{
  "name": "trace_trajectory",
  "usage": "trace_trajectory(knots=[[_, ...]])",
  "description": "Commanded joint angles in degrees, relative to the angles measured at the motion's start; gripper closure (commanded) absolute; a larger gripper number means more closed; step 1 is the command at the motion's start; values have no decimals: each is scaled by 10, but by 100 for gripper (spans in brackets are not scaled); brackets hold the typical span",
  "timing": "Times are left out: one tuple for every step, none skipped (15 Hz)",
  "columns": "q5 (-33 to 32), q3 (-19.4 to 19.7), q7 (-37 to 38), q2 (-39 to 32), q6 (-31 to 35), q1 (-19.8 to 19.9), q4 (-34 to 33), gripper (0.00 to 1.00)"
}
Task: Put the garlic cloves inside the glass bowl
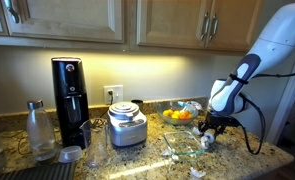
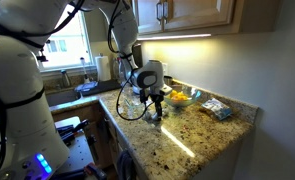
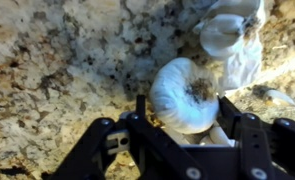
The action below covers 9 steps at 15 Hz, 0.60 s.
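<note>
In the wrist view a whitish garlic bulb [image 3: 184, 92] sits between my gripper's [image 3: 185, 118] two black fingers, which are closing but do not yet touch it; it is low over the granite. More garlic [image 3: 230, 35] lies just beyond it. In an exterior view the gripper [image 1: 208, 128] is down at the counter, right of the clear glass bowl [image 1: 183, 146]. Another whitish garlic piece [image 1: 197, 172] lies near the counter's front edge. In the exterior view from the other side the gripper [image 2: 155, 104] is low over the counter; the glass bowl is hard to make out there.
A bowl of orange and yellow fruit [image 1: 177, 115] stands behind the gripper and also shows in an exterior view [image 2: 179, 97]. A steel appliance [image 1: 127, 126], a black machine [image 1: 69, 95] and a clear bottle [image 1: 39, 130] stand further along. A blue packet [image 2: 217, 108] lies on the counter.
</note>
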<state>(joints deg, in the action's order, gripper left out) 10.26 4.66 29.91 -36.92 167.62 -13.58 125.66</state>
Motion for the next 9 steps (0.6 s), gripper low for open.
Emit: trace_trajectory(knots=[[16,0,1,20,-18,-5,11,58],[17,-3,-1,24,-18,-3,13,64],[18,-3,0,29,-18,-4,16,66],[19,-6,-3,34,-20,0,18,68],[20,-5,-2,42,-20,-1,21,71],[20,-4,-3,54,-20,-1,29,71],[18,-3,-5,65,-19,-1,36,71],[17,-1,-5,78,-11,-3,45,71],[18,-4,-8,90,-10,1,52,71]])
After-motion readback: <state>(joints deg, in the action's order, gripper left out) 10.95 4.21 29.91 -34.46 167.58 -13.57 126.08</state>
